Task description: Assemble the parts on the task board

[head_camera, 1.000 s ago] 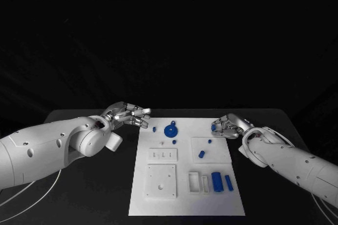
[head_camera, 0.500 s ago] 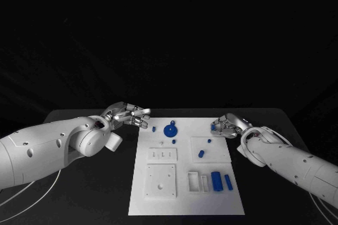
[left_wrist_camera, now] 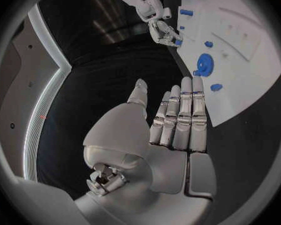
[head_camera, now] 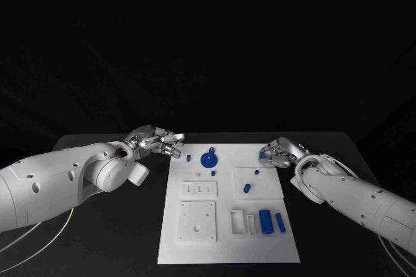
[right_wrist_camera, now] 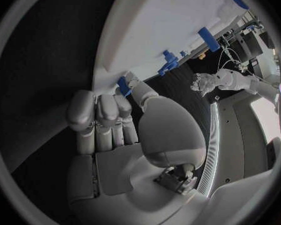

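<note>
Here, the right hand (head_camera: 279,154) pinches a small blue peg (head_camera: 262,155).

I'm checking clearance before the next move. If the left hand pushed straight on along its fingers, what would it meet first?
Probably the task board: the left hand points at its edge near the blue gear, though depth is unclear.

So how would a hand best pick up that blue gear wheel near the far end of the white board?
Probably from above. The blue gear wheel lies flat on the white board, so its toothed rim is the part to pinch from opposite sides. The left hand hovers nearest, its fingers apart.
</note>
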Motion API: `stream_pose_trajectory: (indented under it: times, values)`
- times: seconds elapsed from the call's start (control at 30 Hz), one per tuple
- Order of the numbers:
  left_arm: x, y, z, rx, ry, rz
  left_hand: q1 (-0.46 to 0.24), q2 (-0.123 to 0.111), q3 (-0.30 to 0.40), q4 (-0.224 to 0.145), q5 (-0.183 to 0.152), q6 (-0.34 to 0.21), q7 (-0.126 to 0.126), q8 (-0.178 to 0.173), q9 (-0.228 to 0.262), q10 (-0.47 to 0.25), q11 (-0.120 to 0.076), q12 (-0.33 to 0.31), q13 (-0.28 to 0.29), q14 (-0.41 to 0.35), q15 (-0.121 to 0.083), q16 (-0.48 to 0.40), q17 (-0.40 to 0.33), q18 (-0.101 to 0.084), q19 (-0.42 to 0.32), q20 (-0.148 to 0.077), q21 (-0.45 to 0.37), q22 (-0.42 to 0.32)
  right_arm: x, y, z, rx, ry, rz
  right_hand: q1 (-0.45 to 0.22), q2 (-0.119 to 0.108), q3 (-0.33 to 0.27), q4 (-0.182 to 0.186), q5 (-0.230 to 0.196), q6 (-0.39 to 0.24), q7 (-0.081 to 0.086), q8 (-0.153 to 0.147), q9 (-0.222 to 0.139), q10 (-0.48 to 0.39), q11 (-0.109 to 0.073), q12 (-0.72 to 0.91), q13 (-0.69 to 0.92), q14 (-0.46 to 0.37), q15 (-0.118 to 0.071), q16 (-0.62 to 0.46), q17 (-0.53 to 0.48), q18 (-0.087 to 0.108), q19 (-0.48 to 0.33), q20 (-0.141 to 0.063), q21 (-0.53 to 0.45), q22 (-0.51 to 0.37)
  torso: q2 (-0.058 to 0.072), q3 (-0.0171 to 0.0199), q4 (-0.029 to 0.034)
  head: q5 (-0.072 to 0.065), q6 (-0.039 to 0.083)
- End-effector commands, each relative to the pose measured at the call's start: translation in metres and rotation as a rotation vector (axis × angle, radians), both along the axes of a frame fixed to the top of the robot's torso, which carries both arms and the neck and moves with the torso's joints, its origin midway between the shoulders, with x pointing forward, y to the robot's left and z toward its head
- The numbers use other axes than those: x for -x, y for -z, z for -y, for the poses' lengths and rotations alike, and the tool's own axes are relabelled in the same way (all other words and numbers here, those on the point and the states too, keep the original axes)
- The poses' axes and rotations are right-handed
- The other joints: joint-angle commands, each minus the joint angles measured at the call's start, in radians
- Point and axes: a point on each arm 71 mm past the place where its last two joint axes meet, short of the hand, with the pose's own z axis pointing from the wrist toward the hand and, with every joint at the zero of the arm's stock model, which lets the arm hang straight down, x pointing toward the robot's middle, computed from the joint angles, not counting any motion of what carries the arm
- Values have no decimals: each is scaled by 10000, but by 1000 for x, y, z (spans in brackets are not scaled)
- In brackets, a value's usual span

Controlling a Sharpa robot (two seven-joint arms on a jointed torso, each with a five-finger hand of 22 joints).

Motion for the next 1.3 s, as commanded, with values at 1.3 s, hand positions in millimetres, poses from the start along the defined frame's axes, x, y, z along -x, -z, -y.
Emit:
stream_pose_trajectory:
  times: [1.3]
  values:
    - [-23,2,72,-3873,1257,-1407,-2191,-805,290,811,3360,2576,-1739,-333,8362,3646,-2152,5064,5995,1517,-2129,8672,6287,-393,266,-2105,6560,6915,24,-73,-157,1264,-2315,-333,-110,-89,-167,74,-2,473,-238,-15,372,-53,-54,-194,64,16,-46,-95,125,-34,157,-23,17,1380,-681,-66,-37,6,77]
